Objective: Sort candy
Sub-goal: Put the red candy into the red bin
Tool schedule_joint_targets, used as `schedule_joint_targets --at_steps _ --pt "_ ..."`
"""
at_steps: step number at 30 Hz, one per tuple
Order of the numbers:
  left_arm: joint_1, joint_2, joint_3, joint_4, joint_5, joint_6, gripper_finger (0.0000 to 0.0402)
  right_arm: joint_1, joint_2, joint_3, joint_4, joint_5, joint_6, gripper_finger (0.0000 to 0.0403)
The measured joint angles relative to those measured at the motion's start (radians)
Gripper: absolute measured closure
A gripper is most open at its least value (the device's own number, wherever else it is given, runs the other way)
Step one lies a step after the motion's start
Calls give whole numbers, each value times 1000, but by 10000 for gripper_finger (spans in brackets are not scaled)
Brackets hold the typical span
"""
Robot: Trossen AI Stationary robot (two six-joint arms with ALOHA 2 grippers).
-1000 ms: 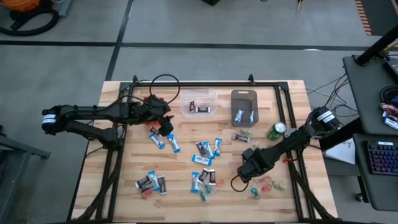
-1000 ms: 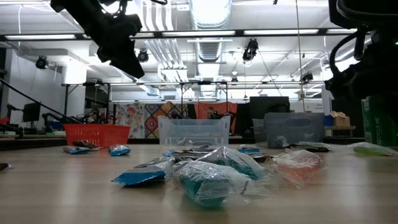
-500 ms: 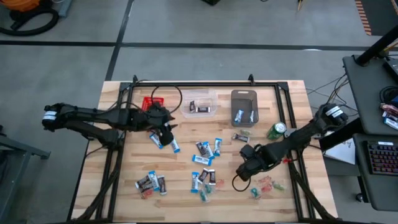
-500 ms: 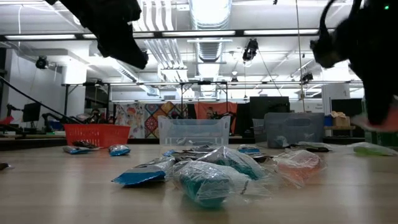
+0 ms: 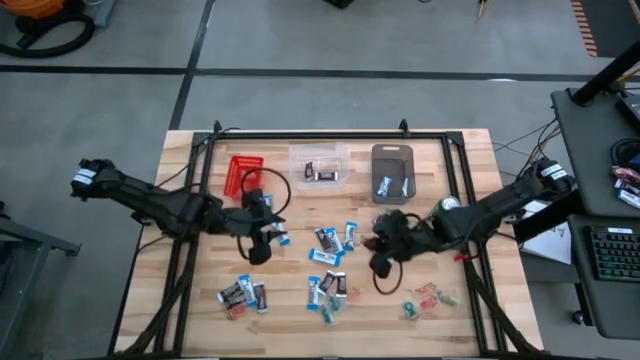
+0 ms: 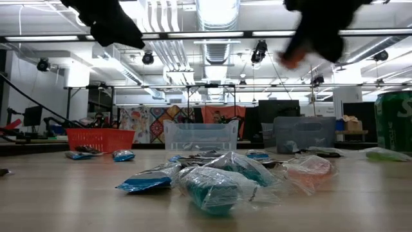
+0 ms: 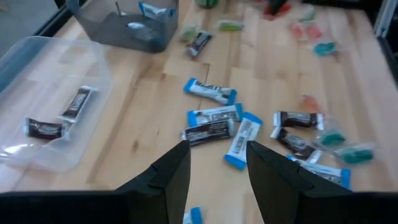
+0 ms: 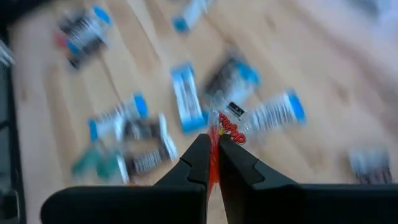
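Right gripper (image 8: 212, 163) is up off the tabletop (image 5: 470, 160), right of centre, fingers pinched tight on a small red candy (image 8: 229, 129). The clear wrapper with red lettering sticks out past the fingertips. In the low view it shows as a reddish blur under the dark gripper, well above the wood.

Left gripper (image 7: 214, 163) hangs over the left-centre of the tabletop, fingers partly apart, nothing between them. It sits high above a blue-and-white bar (image 5: 279, 235); one blue wrapper end shows between the fingertips in the left wrist view, lying on the wood and not gripped.

Rest of the candy:
- loose cluster of blue-and-white and dark bars (image 5: 331, 243) mid-tabletop, between the two grippers
- second cluster (image 5: 328, 288) nearer the front edge, mixed with teal pieces
- a few bars (image 5: 243, 295) at front left
- red and green small pieces (image 5: 428, 297) at front right, well apart from the right gripper

Bins along the back:
- red bin (image 5: 243, 172), contents can't tell
- clear bin (image 5: 319, 154) with two dark bars
- grey bin (image 5: 392, 152) with two blue-and-white pieces

A green can (image 5: 444, 209) stands right of the grey bin, beside the right arm. Wrappers are crinkly and glossy; the blue-and-white bars have blue ends and a white middle.
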State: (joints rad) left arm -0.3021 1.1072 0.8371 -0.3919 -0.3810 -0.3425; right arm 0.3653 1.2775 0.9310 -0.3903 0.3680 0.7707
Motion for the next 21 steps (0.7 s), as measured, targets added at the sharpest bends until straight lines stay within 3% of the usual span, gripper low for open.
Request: schedule_joint_targets --at_steps 6,12,21 --pt "-52 -60 18 -3 -50 -27 262 -164 83 0 345 -28 -312 390" --pt "-80 -167 20 -93 -158 -75 262 -325 231 34 629 -122 -470 390" --pt "-85 -334 19 -275 -276 -229 262 -441 491 264 712 -144 -611 390"
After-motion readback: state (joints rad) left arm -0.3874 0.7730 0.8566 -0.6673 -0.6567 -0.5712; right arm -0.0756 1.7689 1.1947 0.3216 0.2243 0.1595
